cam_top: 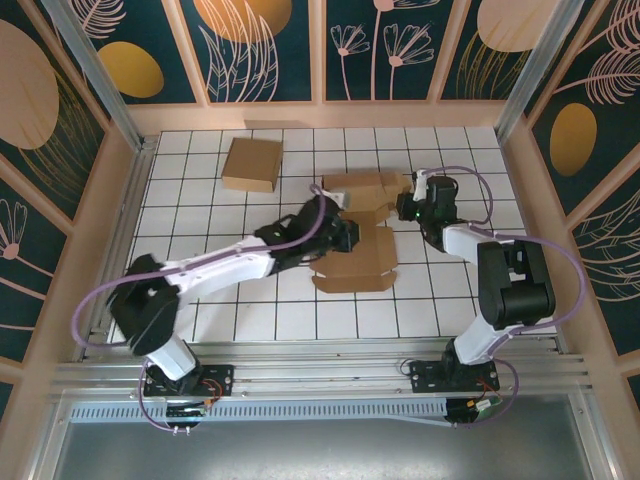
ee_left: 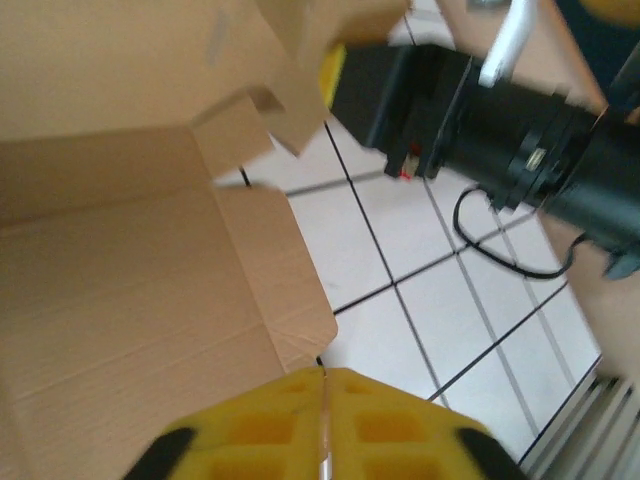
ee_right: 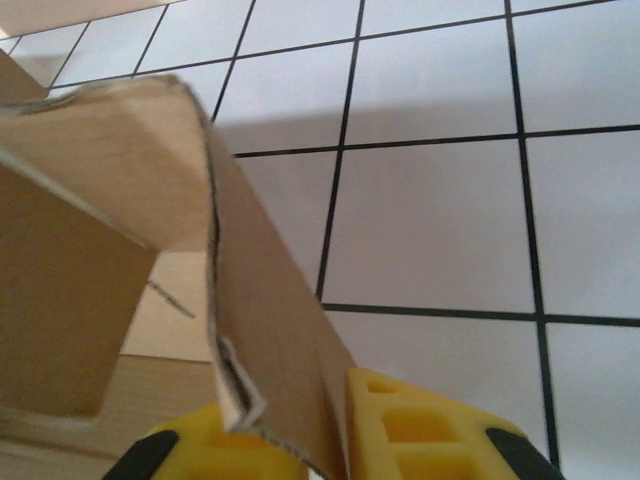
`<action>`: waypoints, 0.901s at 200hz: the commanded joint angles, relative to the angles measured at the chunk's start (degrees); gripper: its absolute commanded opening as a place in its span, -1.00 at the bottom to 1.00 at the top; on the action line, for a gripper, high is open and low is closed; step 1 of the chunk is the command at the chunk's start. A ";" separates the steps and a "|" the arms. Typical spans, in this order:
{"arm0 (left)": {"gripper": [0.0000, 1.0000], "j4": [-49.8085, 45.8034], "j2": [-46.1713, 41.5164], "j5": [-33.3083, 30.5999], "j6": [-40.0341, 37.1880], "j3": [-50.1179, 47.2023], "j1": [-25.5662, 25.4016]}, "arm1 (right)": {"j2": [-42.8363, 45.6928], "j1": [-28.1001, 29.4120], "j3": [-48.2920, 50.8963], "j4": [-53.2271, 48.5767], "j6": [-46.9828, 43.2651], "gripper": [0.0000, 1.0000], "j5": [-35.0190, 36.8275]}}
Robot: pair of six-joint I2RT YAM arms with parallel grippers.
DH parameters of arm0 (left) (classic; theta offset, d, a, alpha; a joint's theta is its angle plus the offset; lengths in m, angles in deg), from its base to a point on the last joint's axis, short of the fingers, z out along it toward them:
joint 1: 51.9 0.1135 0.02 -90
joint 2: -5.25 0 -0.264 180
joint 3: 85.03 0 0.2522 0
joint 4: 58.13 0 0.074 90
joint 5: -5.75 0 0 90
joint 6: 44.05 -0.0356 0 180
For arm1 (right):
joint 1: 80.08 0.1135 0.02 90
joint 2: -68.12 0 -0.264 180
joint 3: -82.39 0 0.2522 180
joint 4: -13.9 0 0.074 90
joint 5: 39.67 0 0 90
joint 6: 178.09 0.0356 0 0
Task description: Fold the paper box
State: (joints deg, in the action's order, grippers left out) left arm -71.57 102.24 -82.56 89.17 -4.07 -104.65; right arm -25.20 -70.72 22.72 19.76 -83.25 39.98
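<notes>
The paper box is a brown cardboard blank lying partly flat mid-table, with its far panels standing up. My left gripper is above the blank's middle. Its yellow fingers are pressed together and a side flap's corner lies below and beyond the tips. My right gripper is at the raised far end. It is shut on an upright, doubled cardboard wall that stands between its pads.
A second, folded-up cardboard box sits at the back left of the white gridded table. Wooden walls ring the table. The right arm's black wrist hangs close above the blank's far corner.
</notes>
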 commanded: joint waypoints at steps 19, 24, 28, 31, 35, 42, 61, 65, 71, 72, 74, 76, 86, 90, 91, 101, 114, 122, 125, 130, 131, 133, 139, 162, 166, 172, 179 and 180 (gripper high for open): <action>-1.00 7.96 14.99 0.51 5.02 6.05 -0.30 | 5.26 1.66 2.42 -0.89 0.16 -0.81 2.85; -1.00 8.66 16.02 0.97 5.31 6.58 -0.33 | 5.71 1.71 2.64 -0.90 0.21 -0.83 2.92; -1.00 9.35 16.87 1.46 5.56 6.77 -0.28 | 5.91 1.79 2.86 -0.86 0.31 -0.85 2.96; -1.00 9.59 17.32 1.83 5.78 6.93 -0.33 | 6.09 1.76 2.97 -0.88 0.41 -0.85 3.03; -1.00 9.73 18.09 2.21 6.07 7.25 -0.36 | 6.25 1.81 2.99 -0.99 0.63 -0.86 3.13; -1.00 9.47 19.21 2.60 6.14 7.90 -0.32 | 6.31 1.81 3.06 -1.06 1.10 -0.87 3.10; -1.00 10.41 21.65 3.28 6.36 8.77 -0.30 | 6.20 2.58 3.02 -1.01 1.14 -0.88 3.13; -1.00 10.76 22.22 3.76 6.08 9.07 -0.29 | 6.13 2.82 3.09 -0.86 1.05 -0.88 3.10; -1.00 11.28 23.11 4.71 6.11 9.68 -0.33 | 6.01 3.00 3.04 -0.78 0.96 -0.88 3.29; -1.00 11.37 23.27 4.80 6.14 9.83 -0.33 | 5.94 3.10 3.03 -0.79 0.96 -0.88 3.31; -1.00 11.57 23.54 5.20 6.21 10.02 -0.33 | 5.91 3.20 3.02 -0.80 0.96 -0.88 3.38; -1.00 11.84 23.84 5.66 6.34 10.11 -0.33 | 5.88 3.31 2.98 -0.81 0.96 -0.88 3.40; -1.00 13.17 25.09 7.44 7.02 10.86 -0.27 | 5.56 3.66 2.59 -1.11 0.96 -0.89 3.58; -1.00 13.29 25.44 7.53 7.27 11.16 -0.32 | 5.40 3.73 2.46 -1.16 0.96 -0.89 3.71; -1.00 13.30 25.53 7.53 7.38 11.22 -0.33 | 5.37 3.82 2.48 -1.20 0.96 -0.89 3.73; -1.00 13.61 26.07 7.16 7.66 11.61 -0.29 | 5.18 4.15 2.25 -1.40 0.95 -0.89 3.97; -1.00 12.35 27.31 6.45 7.36 12.88 -0.31 | 5.01 4.33 2.06 -1.51 1.20 -0.89 3.93; -1.00 10.48 28.12 5.83 6.78 13.79 -0.33 | 4.97 4.43 2.14 -1.43 1.31 -0.89 3.93; -1.00 9.89 28.28 5.40 6.75 13.97 -0.33 | 4.86 4.54 2.12 -1.42 1.29 -0.89 4.00; -1.00 9.16 28.39 4.65 6.65 13.82 -0.28 | 4.89 4.58 2.14 -1.42 1.23 -0.89 4.06; -1.00 9.04 28.41 4.47 6.63 13.74 -0.31 | 4.85 4.55 2.14 -1.47 1.18 -0.89 4.09; -1.00 8.83 28.32 4.11 6.62 13.53 -0.33 | 4.80 4.57 2.14 -1.54 1.12 -0.89 4.17; -1.00 8.54 27.86 2.86 6.52 12.65 -0.33 | 4.72 4.61 2.04 -1.80 0.90 -0.89 4.27; -1.00 7.94 23.27 -2.31 3.79 8.25 -0.32 | 4.56 4.77 2.05 -2.56 -0.34 -0.89 5.24; -1.00 8.38 22.14 -2.75 3.15 7.43 -0.33 | 4.60 4.72 2.10 -2.58 -0.50 -0.89 5.33; -1.00 8.84 20.57 -2.92 2.30 6.49 -0.33 | 4.69 4.68 2.07 -2.65 -0.77 -0.89 5.49; -1.00 9.23 18.74 -3.01 1.03 5.67 -0.33 | 4.59 4.78 1.99 -2.78 -1.12 -0.89 5.68; -1.00 9.29 18.49 -3.01 0.88 5.53 -0.29 | 4.57 4.78 1.98 -2.85 -1.18 -0.89 5.73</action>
State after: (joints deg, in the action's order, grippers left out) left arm -62.17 127.68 -81.64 94.26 4.74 -105.11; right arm -20.70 -66.46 25.10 17.18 -83.30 43.85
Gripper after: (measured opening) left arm 0.044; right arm 0.056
